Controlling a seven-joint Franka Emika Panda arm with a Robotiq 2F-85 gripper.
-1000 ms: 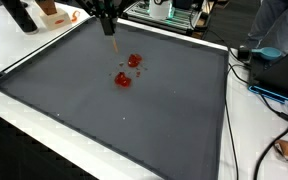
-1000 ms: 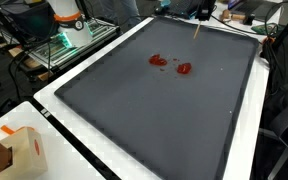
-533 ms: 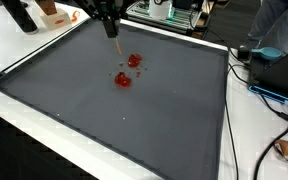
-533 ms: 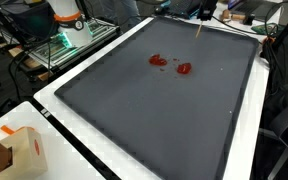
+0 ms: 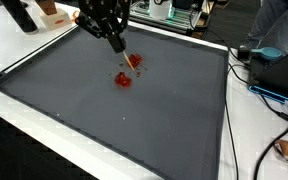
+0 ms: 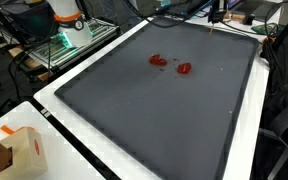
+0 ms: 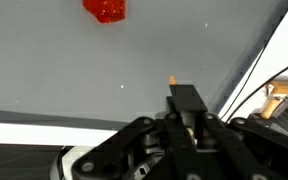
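Observation:
My gripper (image 5: 117, 42) hangs over the far part of a dark grey mat (image 5: 134, 120), shut on a thin tan stick (image 7: 172, 80) whose tip pokes out past the black fingers (image 7: 187, 100). Two small red pieces (image 5: 134, 61) (image 5: 123, 79) lie on the mat just beyond the gripper. In the wrist view one red piece (image 7: 104, 9) shows at the top edge, well apart from the stick tip. The gripper (image 6: 214, 16) also shows small at the mat's far edge, with the red pieces (image 6: 158, 60) (image 6: 185, 68) nearer mid-mat.
The mat lies on a white table (image 5: 24, 45). Cables (image 5: 259, 95) and a blue device (image 5: 274, 55) lie beside the mat's edge. A cardboard box (image 6: 19, 150) stands at a table corner. A rack with equipment (image 6: 64, 40) stands beside the table.
The gripper has shifted sideways along the mat's far edge with the stick, and has moved farther from the red pieces. The red pieces have not moved.

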